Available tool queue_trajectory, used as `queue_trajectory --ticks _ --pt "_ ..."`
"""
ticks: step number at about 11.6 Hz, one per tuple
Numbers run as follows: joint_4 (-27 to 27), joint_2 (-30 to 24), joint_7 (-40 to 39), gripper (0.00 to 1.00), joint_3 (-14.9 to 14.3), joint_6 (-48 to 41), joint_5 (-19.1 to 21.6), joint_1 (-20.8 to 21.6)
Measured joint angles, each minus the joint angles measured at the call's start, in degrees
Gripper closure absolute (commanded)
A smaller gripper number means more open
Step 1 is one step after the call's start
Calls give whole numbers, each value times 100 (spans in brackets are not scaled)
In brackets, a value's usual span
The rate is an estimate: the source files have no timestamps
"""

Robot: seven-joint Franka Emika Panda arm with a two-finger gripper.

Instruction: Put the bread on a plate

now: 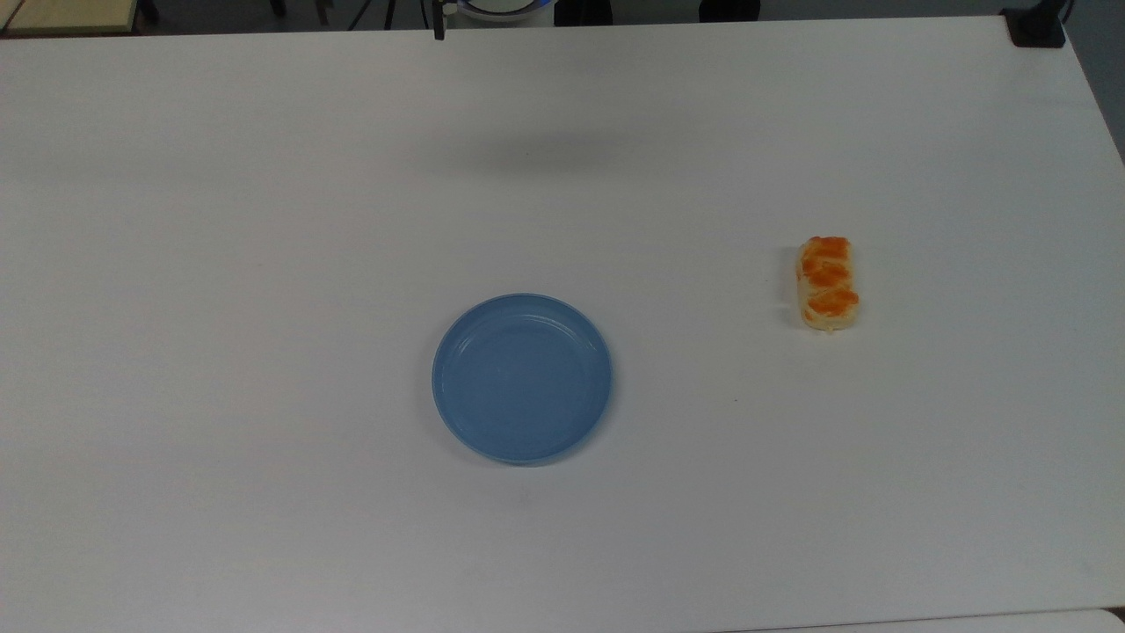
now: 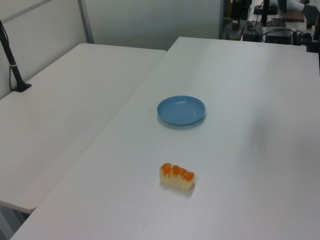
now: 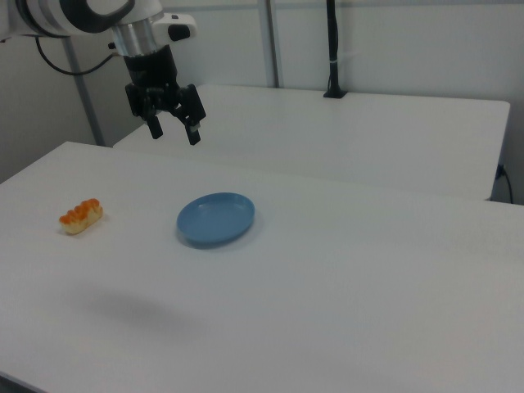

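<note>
White table (image 1: pixel 264 220) with a blue plate (image 1: pixel 522 378) and bread (image 1: pixel 827 282).
High above the table, the gripper (image 3: pixel 173 130) hangs wide open and holds nothing; in the right view, the plate sits below it and the bread lies well apart, down to its left.

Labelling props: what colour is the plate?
Light blue all over; the plate shows best in the top view.

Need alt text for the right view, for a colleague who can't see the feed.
The robot's open gripper hangs high above a white table, holding nothing. Below it, an empty light-blue plate sits near the middle, and a small orange-topped bread roll lies apart from it toward the right view's left.
</note>
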Motion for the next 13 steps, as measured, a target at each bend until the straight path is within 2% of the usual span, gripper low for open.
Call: queue_trajectory --ticks 4,5,7,8,10,11,13 --pt "-63 4 -115 0 20 -35 37 69" --pt "-193 2 -115 0 69 -35 184 154" --pt "-565 -19 97 0 220 72 1007 320" --pt "-799 -15 614 0 350 505 1272 438" --pt "-1113 189 1856 0 658 1464 1345 790" --pt "-1166 425 2425 0 770 1855 1246 1048" --pt "-1168 950 3220 0 815 2378 874 1583"
